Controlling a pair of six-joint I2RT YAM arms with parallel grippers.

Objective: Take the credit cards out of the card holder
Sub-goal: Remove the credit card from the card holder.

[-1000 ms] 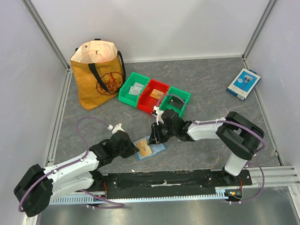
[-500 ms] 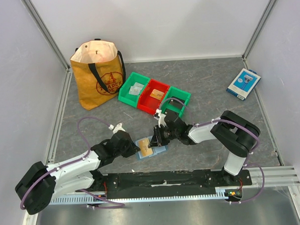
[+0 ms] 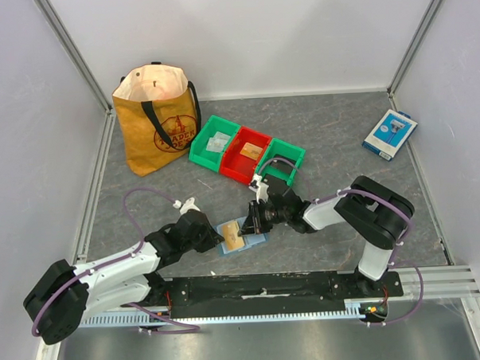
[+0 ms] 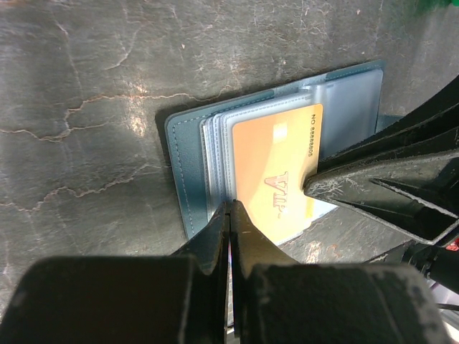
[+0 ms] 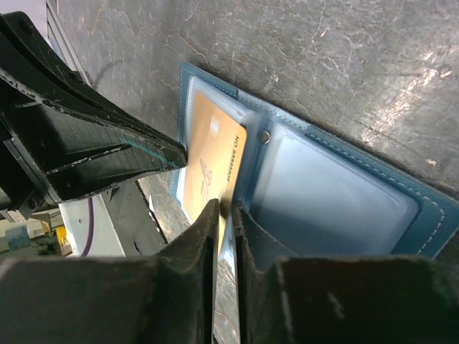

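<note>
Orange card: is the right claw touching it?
Touching. The right wrist view shows the edge of the orange card caught between the two nearly closed fingers of the right claw.

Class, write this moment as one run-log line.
left pincer: shut, tip at holder edge | right pincer: pinching card edge | card: in holder, not out

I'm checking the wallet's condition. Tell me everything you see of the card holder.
The card holder is a dusty-blue stitched bifold lying open on the grey table, clear plastic sleeves up. One sleeve holds an orange VIP card. The shut left fingers meet its edge; the right fingers straddle the card's edge.
</note>
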